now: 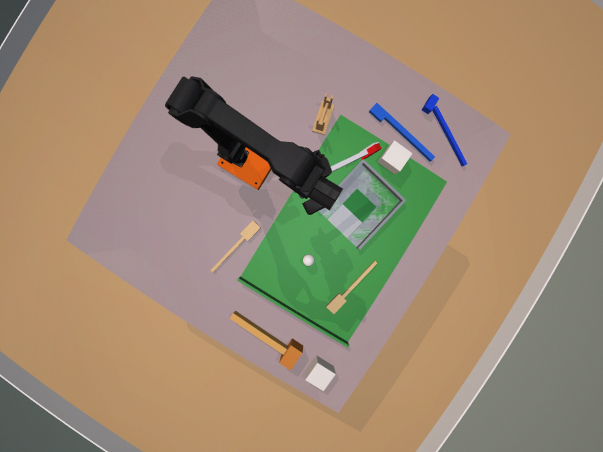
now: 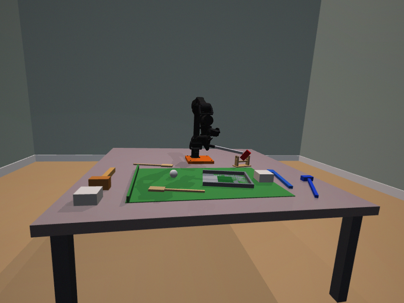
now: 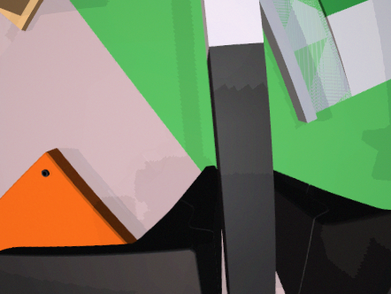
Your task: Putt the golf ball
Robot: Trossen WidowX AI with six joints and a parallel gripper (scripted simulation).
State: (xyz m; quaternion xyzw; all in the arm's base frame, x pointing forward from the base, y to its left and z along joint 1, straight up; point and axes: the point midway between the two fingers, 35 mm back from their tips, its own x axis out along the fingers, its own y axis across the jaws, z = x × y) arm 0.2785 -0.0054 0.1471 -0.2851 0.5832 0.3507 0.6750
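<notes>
My gripper (image 1: pixel 321 192) (image 2: pixel 207 146) (image 3: pixel 228 173) is shut on the dark grip of the red putter (image 1: pixel 372 149) (image 2: pixel 245 154) (image 3: pixel 242 175) and holds it in the air, well clear of its wooden stand (image 1: pixel 323 114) (image 2: pixel 242 161). The white shaft slopes down, with the red head over the far edge of the green mat (image 1: pixel 409 204) (image 2: pixel 270 191). The white golf ball (image 1: pixel 308 260) (image 2: pixel 173 173) rests on the mat, apart from the putter. The raised green (image 1: pixel 360 203) (image 2: pixel 226 178) sits inside a grey frame (image 1: pixel 387 187), with the pale ramp (image 1: pixel 343 216) (image 3: pixel 365 51) facing the ball.
Two blue clubs (image 1: pixel 401 131) (image 1: pixel 445 128) lie beyond the mat. A white block (image 1: pixel 395 155) stands on the mat's far edge and another white block (image 1: pixel 320 374) near the table's front. Three wooden mallets (image 1: pixel 235 246) (image 1: pixel 351 288) (image 1: pixel 265 340) lie around the ball. The orange base (image 1: pixel 246 167) holds the arm.
</notes>
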